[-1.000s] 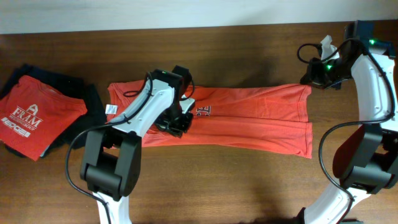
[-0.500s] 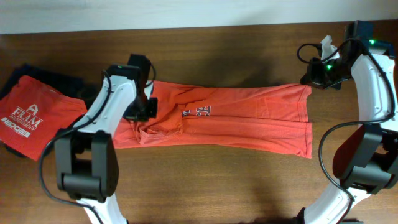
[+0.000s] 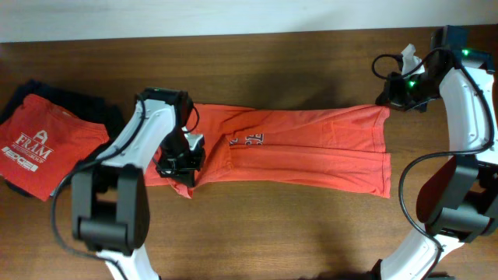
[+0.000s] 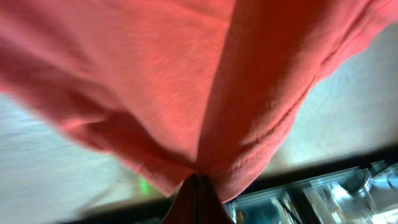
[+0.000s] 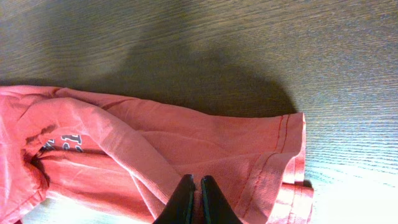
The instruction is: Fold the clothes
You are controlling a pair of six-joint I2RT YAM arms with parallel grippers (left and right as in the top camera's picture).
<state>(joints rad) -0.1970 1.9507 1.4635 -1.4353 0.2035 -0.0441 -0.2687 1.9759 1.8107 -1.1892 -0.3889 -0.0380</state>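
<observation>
both jaws tight on tee [image 5: 155, 143], wrist cams

"FRAM" stands on the folded red shirt [image 3: 58, 128]; T-shirt [image 3: 311, 148] lettering is illegible.

overhead faces down; wrist views sit close on the t-shirt [image 3: 311, 148].

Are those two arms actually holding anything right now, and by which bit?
Both hold the orange-red T-shirt: the left tool pinches bunched fabric at one end; the right tool appears to pinch it near the hem.
</observation>
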